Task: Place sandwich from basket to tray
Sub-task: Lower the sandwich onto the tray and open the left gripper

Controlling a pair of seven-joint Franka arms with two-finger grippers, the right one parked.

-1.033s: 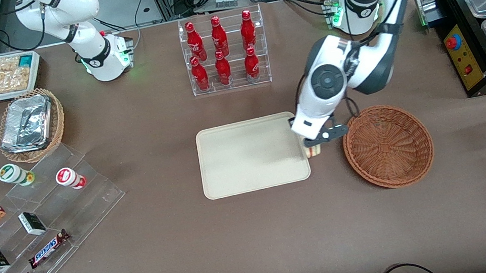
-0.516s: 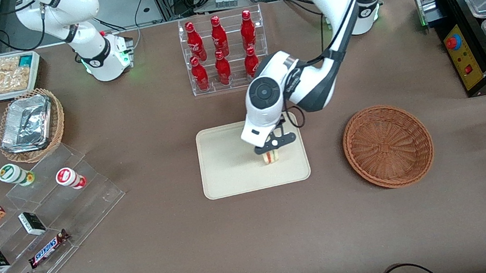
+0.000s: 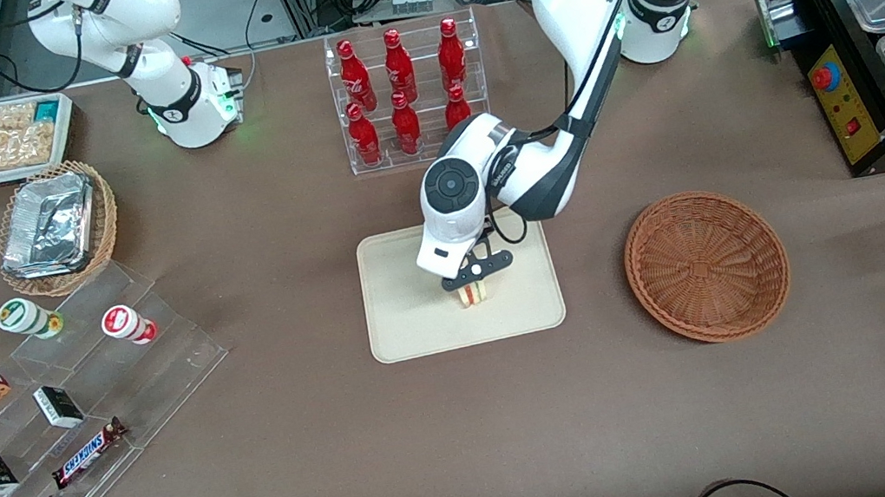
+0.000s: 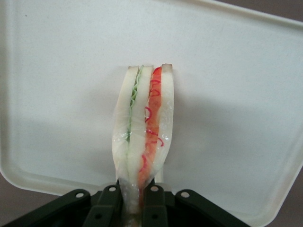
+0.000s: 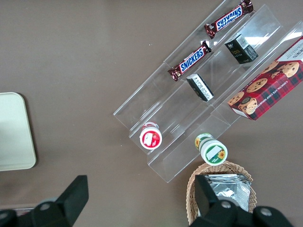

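From the front, the gripper hangs over the middle of the tray, clamped on the sandwich — the carry looks finished and the set-down is the step in hand. The basket lies bare toward the working arm's end of the table. Half a second ago the sandwich was nearer that basket-side rim; a second ago it was only just crossing it.

In the left wrist view, the two fingers pinch the sandwich by its narrow end, its red and green layers upright above the tray — whether it touches yet I cannot tell. Next, I judge: lower, then release.
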